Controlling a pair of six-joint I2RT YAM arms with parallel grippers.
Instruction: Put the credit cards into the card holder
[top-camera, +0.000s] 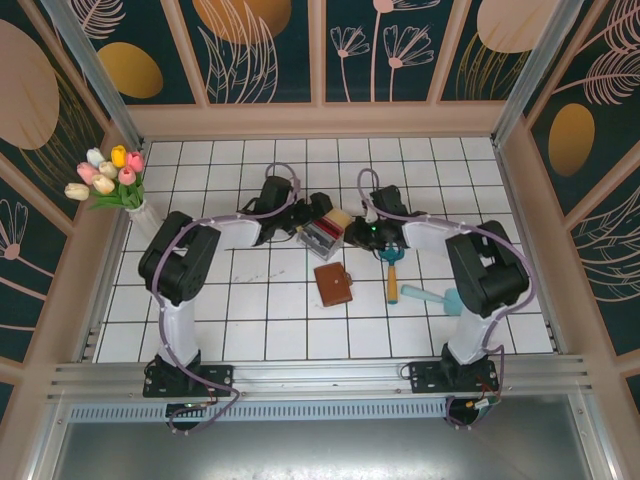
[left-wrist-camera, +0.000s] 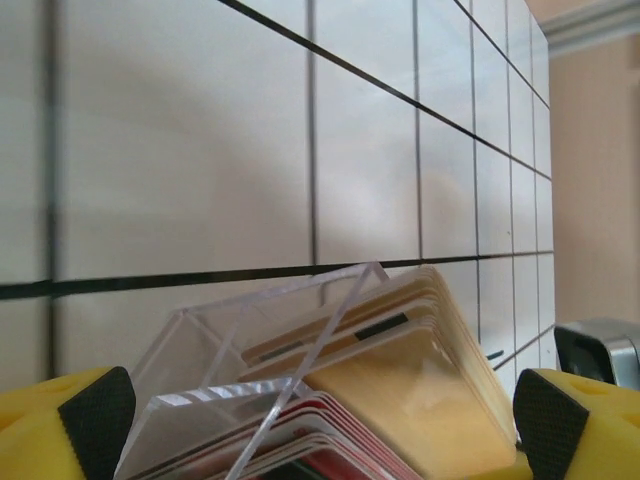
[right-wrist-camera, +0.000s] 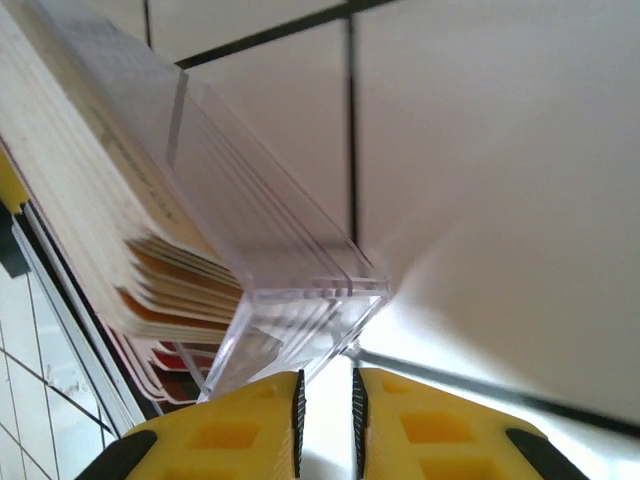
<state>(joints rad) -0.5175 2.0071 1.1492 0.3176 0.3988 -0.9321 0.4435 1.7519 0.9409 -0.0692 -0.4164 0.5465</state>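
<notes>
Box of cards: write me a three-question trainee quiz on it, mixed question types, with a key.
1. True or false: the cards sit inside the wallet.
2. The left gripper has its fingers: A) shut together; B) spread, one on each side of the box; C) holding the wallet.
3. Fill in: the wallet lies ____ the arm bases than the box does.
Key: 1 false; 2 B; 3 nearer.

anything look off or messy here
The credit cards in the clear plastic box are not squared up. The tan ones are splayed like a fan and lean out past the box's clear wall. The brown card holder lies closed on the tiled table, apart from the box.
</notes>
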